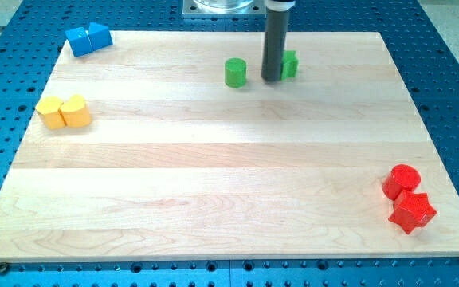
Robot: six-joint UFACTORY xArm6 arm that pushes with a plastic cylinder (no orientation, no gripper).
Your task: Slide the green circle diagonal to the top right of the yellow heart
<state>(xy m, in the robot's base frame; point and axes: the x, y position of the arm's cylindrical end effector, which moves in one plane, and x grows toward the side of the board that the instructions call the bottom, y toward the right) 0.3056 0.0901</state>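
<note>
Standing upright near the view's top, a dark rod comes down onto the wooden desk (213, 175), and my tip (272, 79) rests on the wood between two green blocks. There is no claw on this arm at all, only the plain rod, so nothing opens or closes and nothing is held. The rod partly hides a second green block (290, 64) on its right side in the view; the two look to be touching or very nearly so, and that block's shape cannot be made out.

The green circle (235, 72), a short round block, stands just to the view's left of my tip, with a small gap of bare wood between them.

Far off at the view's left edge sits the yellow heart (76, 111), pressed against another yellow block (51, 112) on its left. The green circle lies well apart from this pair, up and to the right of them.

A pair of blue blocks (88, 38) sits touching in the top left corner. At the bottom right, a red circle (402, 180) rests against a red star-like block (412, 211) below it.
</note>
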